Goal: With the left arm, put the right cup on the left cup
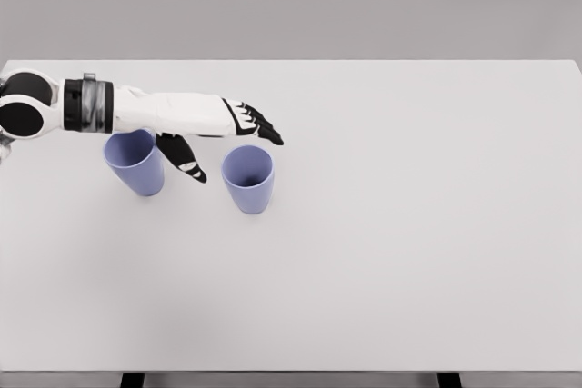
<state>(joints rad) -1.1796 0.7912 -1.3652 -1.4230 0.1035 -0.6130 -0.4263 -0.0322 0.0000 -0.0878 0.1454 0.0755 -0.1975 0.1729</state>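
Blue cups: I see two upright on the white table [382, 252], well toward nine o'clock of centre.
Left cup [136, 163]: partly under my forearm.
Right cup [247, 178]: just beside it at three o'clock, standing free.
Left hand [214, 134]: over the gap between the cups, fingers [259, 122] spread loose, thumb down, grasping nothing.
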